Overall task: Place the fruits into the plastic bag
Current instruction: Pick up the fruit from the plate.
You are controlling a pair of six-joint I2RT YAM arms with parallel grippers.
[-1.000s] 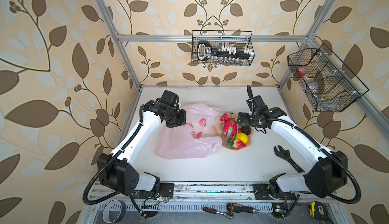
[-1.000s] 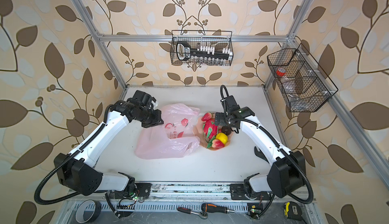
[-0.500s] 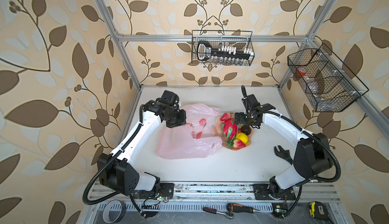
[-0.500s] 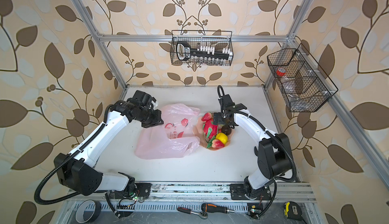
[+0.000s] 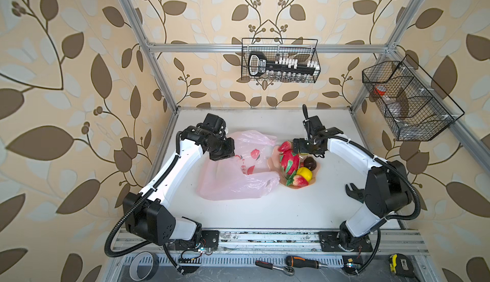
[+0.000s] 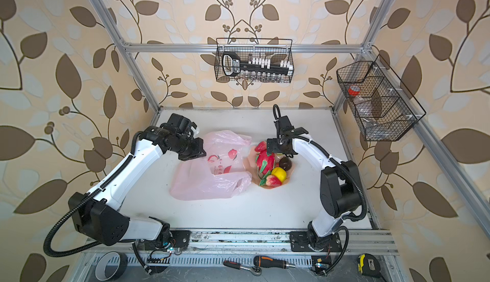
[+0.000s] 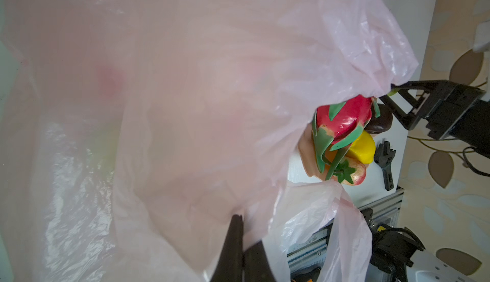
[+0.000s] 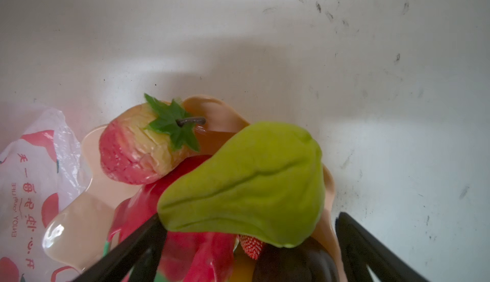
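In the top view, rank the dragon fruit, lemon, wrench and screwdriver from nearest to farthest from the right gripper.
From the right gripper:
1. dragon fruit, on the plate, right beside it.
2. lemon, nearer the plate's front rim.
3. wrench, on the table, far right.
4. screwdriver, beyond the table's front edge.

Prob. robot lab/workshop: alu frame (image 5: 212,48), screwdriver (image 5: 305,262), ratchet (image 5: 275,267).

Fruits (image 5: 291,161) lie on a plate (image 5: 274,158) beside the plastic bag (image 5: 233,185).
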